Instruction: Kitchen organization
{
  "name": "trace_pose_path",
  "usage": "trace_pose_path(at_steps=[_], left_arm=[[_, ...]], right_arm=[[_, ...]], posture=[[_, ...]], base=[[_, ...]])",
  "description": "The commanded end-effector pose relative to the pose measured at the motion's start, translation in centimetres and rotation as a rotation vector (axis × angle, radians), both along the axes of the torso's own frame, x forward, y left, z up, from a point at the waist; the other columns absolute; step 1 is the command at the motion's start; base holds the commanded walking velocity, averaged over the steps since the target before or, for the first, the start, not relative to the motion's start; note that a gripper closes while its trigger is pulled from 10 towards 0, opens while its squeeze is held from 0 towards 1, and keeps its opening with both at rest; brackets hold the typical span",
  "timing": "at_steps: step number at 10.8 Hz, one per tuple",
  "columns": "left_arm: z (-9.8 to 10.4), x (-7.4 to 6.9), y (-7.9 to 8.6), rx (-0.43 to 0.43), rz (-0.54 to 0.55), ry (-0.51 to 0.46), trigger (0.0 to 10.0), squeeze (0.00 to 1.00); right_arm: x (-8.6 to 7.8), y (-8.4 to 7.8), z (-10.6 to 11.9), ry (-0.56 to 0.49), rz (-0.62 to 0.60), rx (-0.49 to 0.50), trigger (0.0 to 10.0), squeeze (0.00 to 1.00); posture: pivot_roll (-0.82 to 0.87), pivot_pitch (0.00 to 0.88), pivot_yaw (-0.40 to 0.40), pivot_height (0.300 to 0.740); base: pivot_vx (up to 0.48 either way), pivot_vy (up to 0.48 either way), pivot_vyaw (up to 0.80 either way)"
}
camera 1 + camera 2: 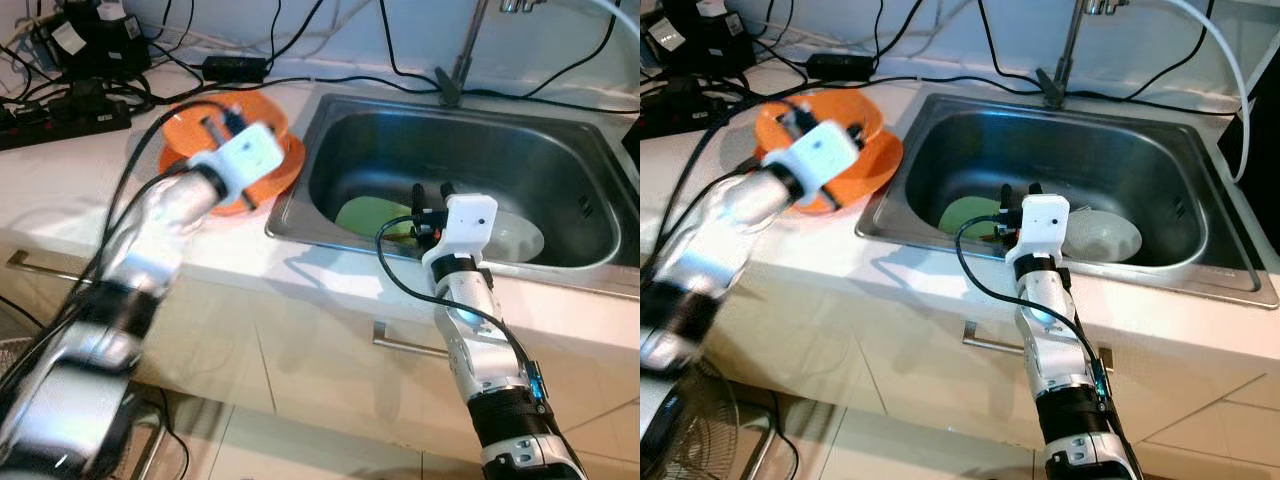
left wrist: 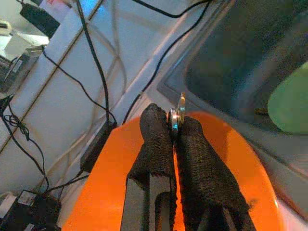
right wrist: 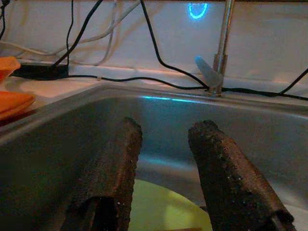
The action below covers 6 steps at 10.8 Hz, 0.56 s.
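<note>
Head views: left gripper (image 1: 222,120) hovers over the orange plates (image 1: 283,168) on the counter; right gripper (image 1: 432,190) sits inside the sink (image 1: 560,150), above a green plate (image 1: 365,213).
Left wrist view: fingers (image 2: 154,139) clamp a small metal piece (image 2: 177,115).
Right wrist view: fingers (image 3: 113,173) apart, nothing between them.

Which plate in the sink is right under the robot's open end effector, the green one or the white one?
The green plate. The right end effector hangs open just above it; the white plate lies off to the side.
</note>
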<state>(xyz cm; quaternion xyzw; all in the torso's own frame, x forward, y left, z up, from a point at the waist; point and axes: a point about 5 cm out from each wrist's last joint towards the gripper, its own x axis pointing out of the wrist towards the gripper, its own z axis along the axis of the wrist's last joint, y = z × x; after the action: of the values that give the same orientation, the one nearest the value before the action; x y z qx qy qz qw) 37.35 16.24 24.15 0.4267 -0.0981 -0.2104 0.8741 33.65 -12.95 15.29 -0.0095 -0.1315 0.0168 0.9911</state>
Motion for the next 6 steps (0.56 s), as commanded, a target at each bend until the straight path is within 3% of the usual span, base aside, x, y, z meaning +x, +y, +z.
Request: trace_pose_path(at_steps=[1, 2, 3, 6], left_arm=[[-0.8, -0.2, 0.7, -0.005, 0.011, 0.063, 10.0, 0.0], [-0.7, -0.5, 1.2, -0.005, 0.021, 0.067, 10.0, 0.33], [-0.5, -0.8, 1.9, -0.01, 0.041, 0.072, 10.0, 1.0], [0.2, -1.1, 2.4, 0.014, 0.085, 0.046, 10.0, 1.0]], right_arm=[[-0.1, -0.8, -1.8, 0.085, -0.02, -0.006, 10.0, 0.0], [0.0, -0.8, -1.7, 0.084, -0.019, -0.008, 10.0, 0.0], [0.1, -0.9, -1.6, 0.082, -0.017, -0.009, 10.0, 0.0], [0.2, -0.7, -1.6, 0.078, -0.01, -0.01, 10.0, 0.0]], posture=[[0.2, 0.097, 0.001, 0.74], [0.2, 0.094, -0.003, 0.74], [0.21, 0.093, -0.004, 0.74], [0.21, 0.09, -0.012, 0.74]], base=[[0.0, 0.0, 0.0], [0.0, 0.0, 0.0], [0.0, 0.0, 0.0], [0.0, 0.0, 0.0]])
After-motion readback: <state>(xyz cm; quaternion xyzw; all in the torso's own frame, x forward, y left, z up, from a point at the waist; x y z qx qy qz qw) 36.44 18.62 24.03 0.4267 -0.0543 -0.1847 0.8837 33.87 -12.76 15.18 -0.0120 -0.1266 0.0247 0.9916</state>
